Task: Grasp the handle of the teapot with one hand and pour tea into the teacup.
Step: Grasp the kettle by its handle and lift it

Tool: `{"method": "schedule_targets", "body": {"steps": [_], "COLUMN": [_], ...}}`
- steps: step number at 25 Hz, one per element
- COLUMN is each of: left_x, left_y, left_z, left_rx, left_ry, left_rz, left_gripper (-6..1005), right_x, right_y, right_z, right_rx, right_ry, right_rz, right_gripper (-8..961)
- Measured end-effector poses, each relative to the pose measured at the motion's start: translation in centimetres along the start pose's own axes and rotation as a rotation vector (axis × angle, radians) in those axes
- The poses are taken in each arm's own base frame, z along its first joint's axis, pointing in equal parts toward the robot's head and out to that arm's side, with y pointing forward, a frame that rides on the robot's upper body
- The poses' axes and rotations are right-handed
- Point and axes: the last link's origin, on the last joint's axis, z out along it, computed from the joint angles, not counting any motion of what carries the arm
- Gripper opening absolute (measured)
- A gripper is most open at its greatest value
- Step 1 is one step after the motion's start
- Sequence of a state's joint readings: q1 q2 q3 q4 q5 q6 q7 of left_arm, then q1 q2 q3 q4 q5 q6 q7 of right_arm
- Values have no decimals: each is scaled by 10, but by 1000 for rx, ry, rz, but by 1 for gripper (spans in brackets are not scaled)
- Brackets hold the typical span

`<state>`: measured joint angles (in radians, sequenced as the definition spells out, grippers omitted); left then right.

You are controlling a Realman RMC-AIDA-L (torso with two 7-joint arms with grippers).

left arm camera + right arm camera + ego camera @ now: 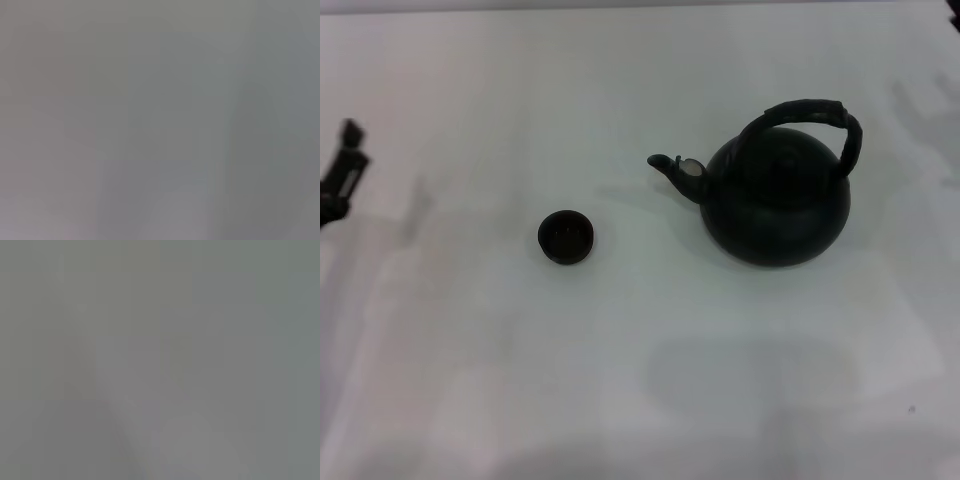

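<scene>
The matte-black teapot (780,205) stands upright on the white table, right of centre in the head view. Its short spout (677,170) with a pale tip points left toward the teacup. Its thick black ribbed handle (812,118) arches over the top, with nothing touching it. The tiny dark teacup (565,237) sits upright to the left of the teapot, a short gap from the spout. My left gripper (342,170) shows at the far left edge, well away from the cup. My right gripper is almost out of view, just a sliver at the top right corner. Both wrist views show only plain grey.
The white table (640,380) spreads all around the two objects. Faint shadows lie on it near the front and at the far right.
</scene>
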<state>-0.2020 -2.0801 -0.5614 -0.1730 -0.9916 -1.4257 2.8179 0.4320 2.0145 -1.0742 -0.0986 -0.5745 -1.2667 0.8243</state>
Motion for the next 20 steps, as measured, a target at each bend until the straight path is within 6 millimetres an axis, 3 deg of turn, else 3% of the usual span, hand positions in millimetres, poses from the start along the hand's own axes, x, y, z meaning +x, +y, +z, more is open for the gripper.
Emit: {"method": "schedule_targets", "body": {"steps": [6, 11, 17, 20], "left_x": [-2, -6, -5, -4], "left_y": [-24, -28, -30, -36], "left_z": [-9, -7, -4, -2], "left_rx": [110, 122, 144, 183], "left_ry": [-31, -61, -61, -51], "left_rz": [24, 30, 24, 15], "left_gripper": [818, 819, 819, 819], "right_x": [-39, -68, -92, -93], "right_y": [17, 30, 50, 56], "right_z": [31, 47, 37, 24], "right_rx": [-230, -218, -145, -133], "right_ry": [90, 216, 376, 473], "right_rz": [-24, -201, -334, -340], "right_gripper": [827, 827, 827, 828]}}
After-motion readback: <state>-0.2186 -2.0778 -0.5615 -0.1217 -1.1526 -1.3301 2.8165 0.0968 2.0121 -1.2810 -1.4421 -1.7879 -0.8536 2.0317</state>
